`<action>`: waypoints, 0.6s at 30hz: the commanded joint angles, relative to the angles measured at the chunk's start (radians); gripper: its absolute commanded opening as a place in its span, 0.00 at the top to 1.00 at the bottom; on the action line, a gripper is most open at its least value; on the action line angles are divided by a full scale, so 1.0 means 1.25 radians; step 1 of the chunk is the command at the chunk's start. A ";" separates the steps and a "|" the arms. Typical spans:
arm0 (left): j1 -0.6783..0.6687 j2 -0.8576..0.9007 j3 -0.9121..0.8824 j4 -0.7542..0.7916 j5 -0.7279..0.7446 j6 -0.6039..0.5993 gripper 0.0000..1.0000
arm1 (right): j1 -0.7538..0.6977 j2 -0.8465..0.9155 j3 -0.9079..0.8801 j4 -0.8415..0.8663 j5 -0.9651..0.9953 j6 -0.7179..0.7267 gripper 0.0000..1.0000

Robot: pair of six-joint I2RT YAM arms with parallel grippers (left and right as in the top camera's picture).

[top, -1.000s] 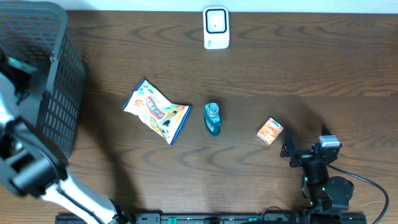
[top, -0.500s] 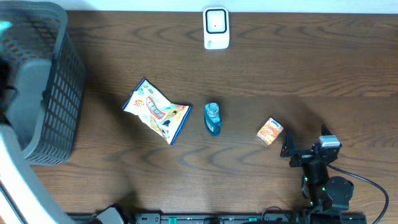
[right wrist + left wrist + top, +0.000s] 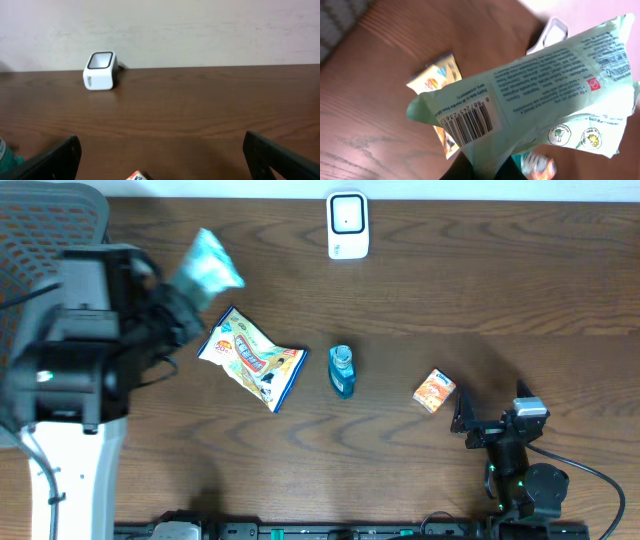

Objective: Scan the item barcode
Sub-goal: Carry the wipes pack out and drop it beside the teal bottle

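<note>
Pale green plastic packet [image 3: 205, 265], aloft left of the white box-shaped scanner [image 3: 348, 225], pinched tight in the left hand [image 3: 482, 167]; best swing its black barcode [image 3: 467, 125] square to the scanner's window, unwrinkled; right hand [image 3: 160, 142] spread wide, empty, well apart from the scanner.

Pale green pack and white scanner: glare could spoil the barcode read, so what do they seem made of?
Pale green pack: probably thin plastic film, slightly glossy; it crumples and folds by the printed barcode. White scanner: likely hard moulded plastic, smooth finish, judging by its rounded box shape and dark-framed window.
</note>
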 commanded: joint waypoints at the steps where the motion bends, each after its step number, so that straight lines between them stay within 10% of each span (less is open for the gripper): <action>1: -0.076 -0.002 -0.033 -0.017 -0.020 0.070 0.93 | 0.005 -0.003 -0.001 -0.004 0.006 0.008 0.01; 18: -0.251 0.006 -0.374 0.107 -0.032 0.109 0.93 | 0.005 -0.003 -0.001 -0.004 0.006 0.008 0.01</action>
